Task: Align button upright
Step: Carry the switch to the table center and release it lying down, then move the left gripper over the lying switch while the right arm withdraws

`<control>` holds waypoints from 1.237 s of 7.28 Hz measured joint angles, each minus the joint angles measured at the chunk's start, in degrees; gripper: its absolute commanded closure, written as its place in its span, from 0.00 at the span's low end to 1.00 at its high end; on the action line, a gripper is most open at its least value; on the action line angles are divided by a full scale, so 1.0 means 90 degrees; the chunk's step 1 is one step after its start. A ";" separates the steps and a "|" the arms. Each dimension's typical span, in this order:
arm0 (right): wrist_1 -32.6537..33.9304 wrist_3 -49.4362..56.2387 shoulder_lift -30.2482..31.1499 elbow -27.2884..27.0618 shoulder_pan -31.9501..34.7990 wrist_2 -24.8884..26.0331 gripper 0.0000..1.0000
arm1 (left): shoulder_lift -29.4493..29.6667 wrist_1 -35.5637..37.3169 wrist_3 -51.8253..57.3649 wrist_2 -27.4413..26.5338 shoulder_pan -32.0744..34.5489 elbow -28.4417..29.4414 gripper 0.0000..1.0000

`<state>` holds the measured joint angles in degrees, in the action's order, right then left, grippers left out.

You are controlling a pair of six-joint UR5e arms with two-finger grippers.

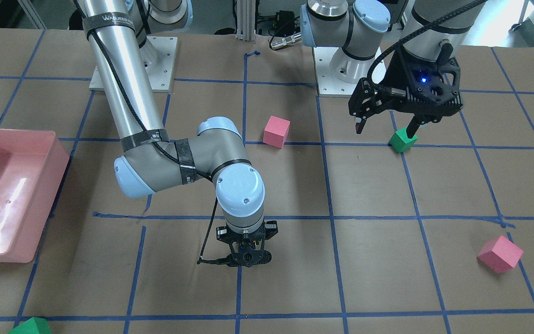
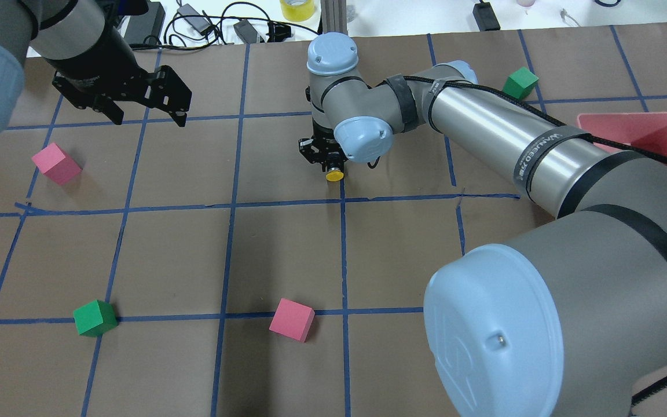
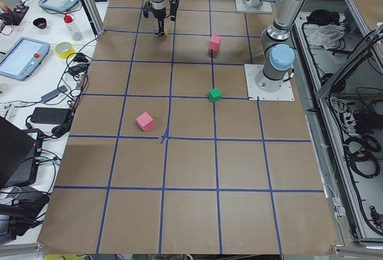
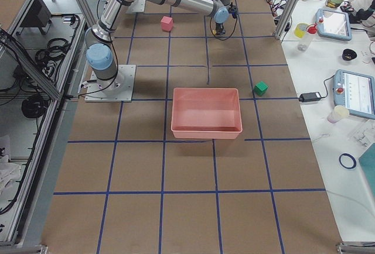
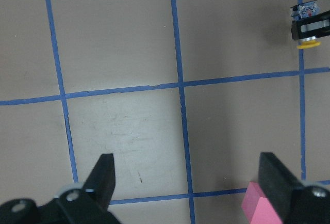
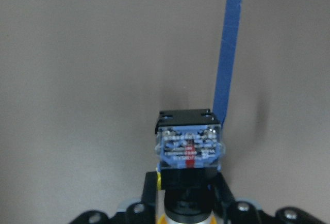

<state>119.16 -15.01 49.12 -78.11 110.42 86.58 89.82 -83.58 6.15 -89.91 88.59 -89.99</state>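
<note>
The button lies on its side low over the brown table, yellow cap [image 2: 334,174] toward the robot. In the right wrist view its silvery-blue contact block [image 6: 190,149] points away from the camera, with the black body between the fingers. My right gripper [image 2: 325,157] points straight down and is shut on the button's body; in the front view the gripper [image 1: 247,258] hides the button. The button also shows small in the left wrist view [image 5: 308,25]. My left gripper [image 2: 148,120] is open and empty, held above the table far to the left, fingers [image 5: 105,177] wide apart.
A pink cube [image 2: 55,164] and a green cube [image 2: 95,317] lie on the left side. Another pink cube [image 2: 292,319] lies near the robot at the middle. A green cube [image 2: 520,83] lies at the far right. A pink bin [image 2: 634,119] stands at the right edge.
</note>
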 measured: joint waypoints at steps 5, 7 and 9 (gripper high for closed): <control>-0.0190 0.0391 0.0422 -0.0053 -0.0004 0.0083 0.00 | 0.0000 0.0000 0.0000 0.0002 0.0000 -0.0001 0.00; -0.0852 0.0470 0.1178 -0.0193 -0.0145 0.0321 0.00 | -0.0010 -0.0006 -0.0069 0.0029 0.0001 -0.0048 0.00; -0.1328 0.0952 0.1836 -0.0418 -0.0806 0.0399 0.00 | -0.0113 0.0013 -0.0115 0.0007 0.0029 -0.0190 0.00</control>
<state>107.21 -6.45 65.64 -81.87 103.16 90.17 88.81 -83.47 5.12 -89.85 88.85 -91.70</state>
